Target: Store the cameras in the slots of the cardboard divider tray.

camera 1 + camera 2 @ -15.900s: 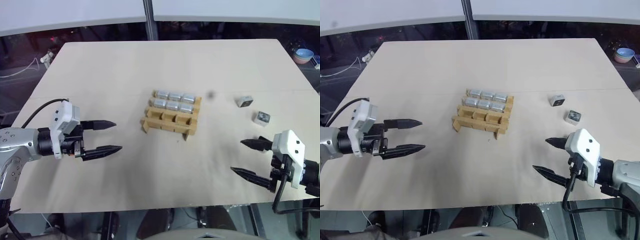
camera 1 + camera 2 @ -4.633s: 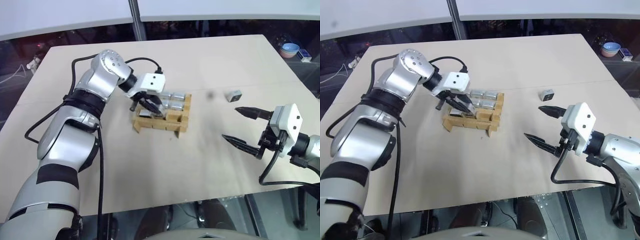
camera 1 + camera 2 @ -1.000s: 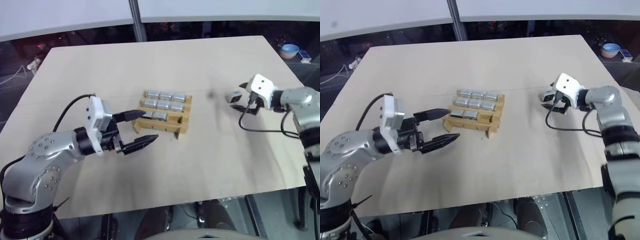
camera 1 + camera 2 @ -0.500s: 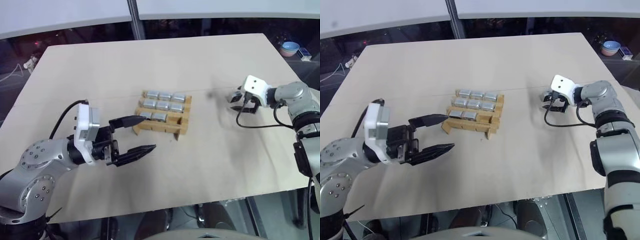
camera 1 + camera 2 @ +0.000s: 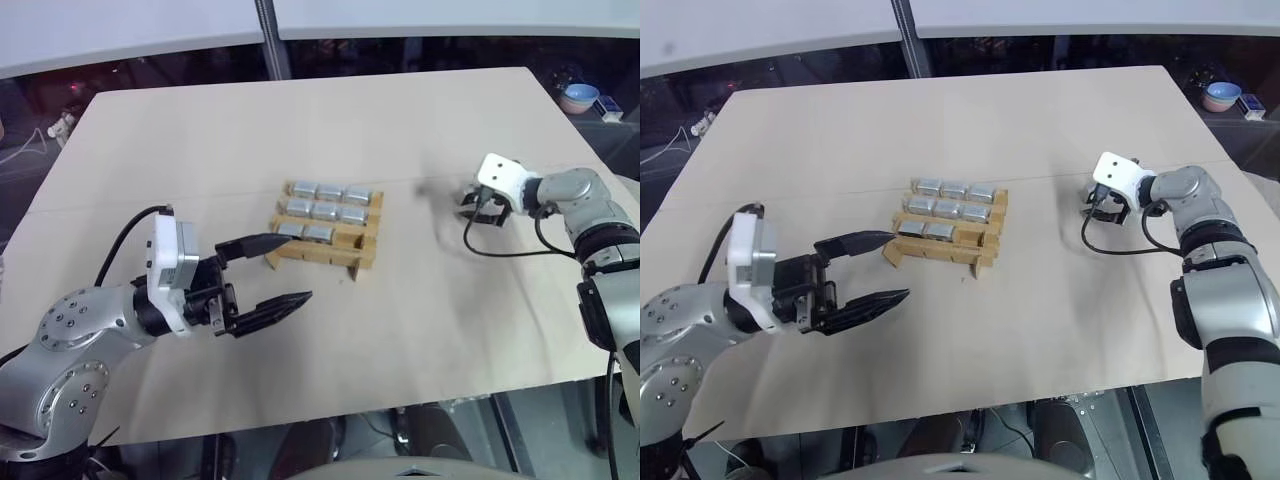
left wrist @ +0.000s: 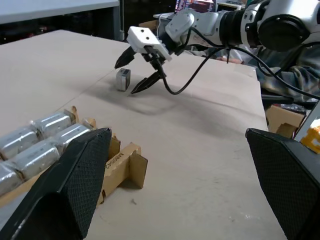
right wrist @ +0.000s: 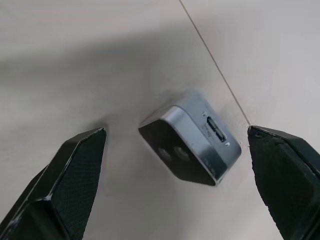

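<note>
- The cardboard divider tray (image 5: 325, 238) is tan-brown with crossing dividers and sits near the middle of the tabletop (image 5: 300, 130).
- Eight silver-grey cameras (image 5: 328, 211) lie in its slots: three in the far row, three in the middle row, two in the near row. The near slot on the robot's right is vacant.
- One loose camera (image 7: 191, 144) lies flat on the tabletop toward its right edge, well apart from the tray. It is a small silver-grey box with a dark face and a port in one side wall.
- The right gripper (image 6: 138, 71) hangs over that camera, its two black fingers spread wide to either side and not touching it.
- The left gripper (image 5: 268, 272) hovers above the tabletop on the near-left side of the tray, fingers spread and holding nothing.
- At the first frame the near row was bare and three cameras lay loose on the right.
- A few seconds ago the left gripper was down at the tray's near row; it has since pulled back.
- Over the last second the right gripper has dropped closer around the loose camera.
</note>
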